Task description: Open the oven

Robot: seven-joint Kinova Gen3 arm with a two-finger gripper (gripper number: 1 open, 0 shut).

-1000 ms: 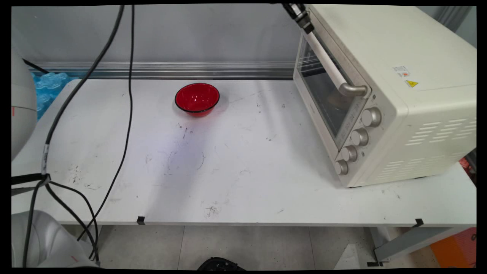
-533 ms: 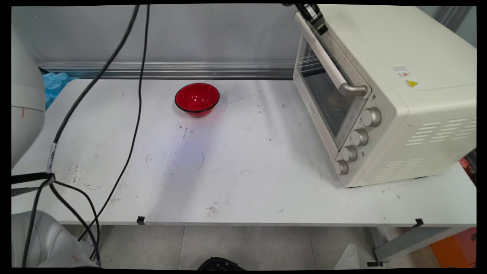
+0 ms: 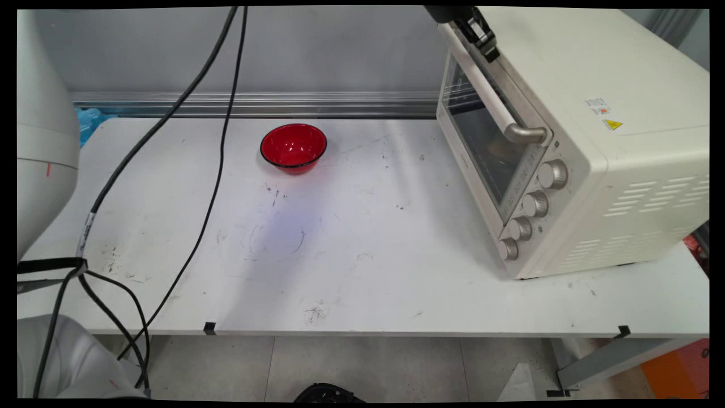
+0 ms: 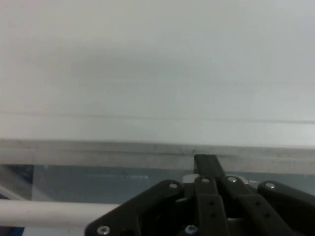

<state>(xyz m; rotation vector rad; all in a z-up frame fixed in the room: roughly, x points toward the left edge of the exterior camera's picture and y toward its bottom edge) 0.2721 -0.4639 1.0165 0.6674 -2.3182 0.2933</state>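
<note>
A cream toaster oven (image 3: 595,141) stands on the right of the white table (image 3: 362,272), its glass door (image 3: 481,136) upright against the body. My gripper (image 3: 487,48) comes down from the top edge and rests at the door's upper rim, just above the far end of the white handle bar (image 3: 487,93). In the hand view my gripper (image 4: 206,162) is shut, its tip against the metal rim of the oven's top (image 4: 147,73), with the handle bar (image 4: 49,211) at lower left. Nothing is held.
A red bowl (image 3: 293,146) sits toward the back of the table, left of the oven. Black cables (image 3: 215,141) hang over the table's left half. Several knobs (image 3: 535,204) run down the oven's front right side.
My gripper has moved right and slightly down along the oven's top front edge. The door's top and the handle's far end have stayed in place. The cables drifted right.
</note>
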